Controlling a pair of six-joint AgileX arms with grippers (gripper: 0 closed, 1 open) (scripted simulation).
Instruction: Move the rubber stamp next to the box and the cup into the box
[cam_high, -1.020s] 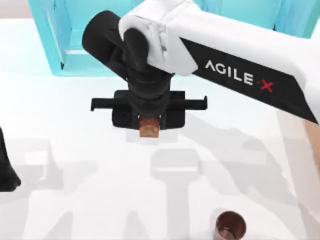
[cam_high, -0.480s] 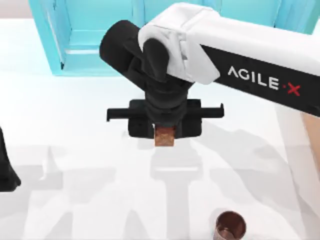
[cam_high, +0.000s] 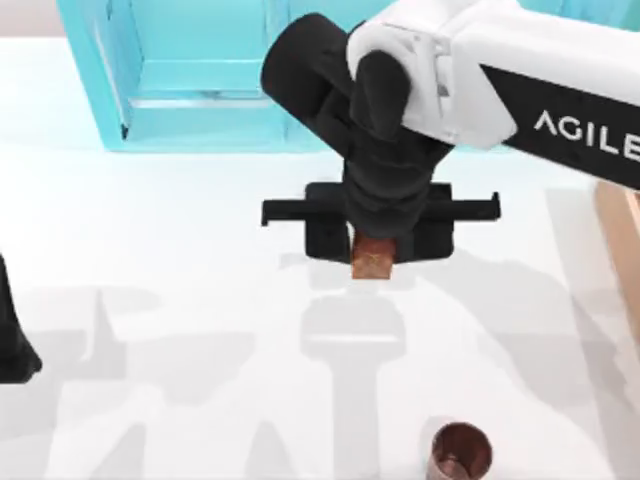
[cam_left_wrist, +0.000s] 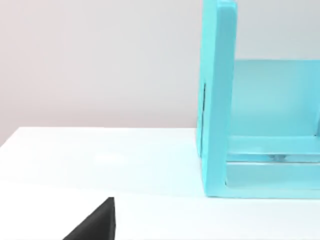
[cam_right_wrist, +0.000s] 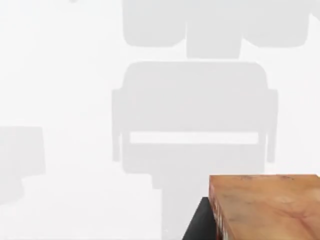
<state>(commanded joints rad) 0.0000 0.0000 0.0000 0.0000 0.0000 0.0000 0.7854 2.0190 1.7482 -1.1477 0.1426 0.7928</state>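
Top view gives you the white worktop (cam_high: 150, 250), the big turquoise cabinet (cam_high: 180, 80) at its far edge, and the right claw (cam_high: 374, 262) raised mid-worktop, clamped on the small reddish-brown wood-textured rubber stamp (cam_high: 374, 264). Round coppery cup (cam_high: 461, 452) stands near the front edge. Left claw (cam_high: 12, 340) sits at the left edge, fingers probably hidden.

My reddish-brown wood-grain stamp block (cam_high: 372, 263) looks matt; round coppery cup (cam_high: 460, 452) glossy metal; turquoise cabinet (cam_high: 180, 70) smooth; white table (cam_high: 150, 250) matt.

Rendered simulation tabletop: flat white table (cam_high: 150, 250), plain grey backdrop, untextured turquoise cabinet (cam_high: 190, 75).
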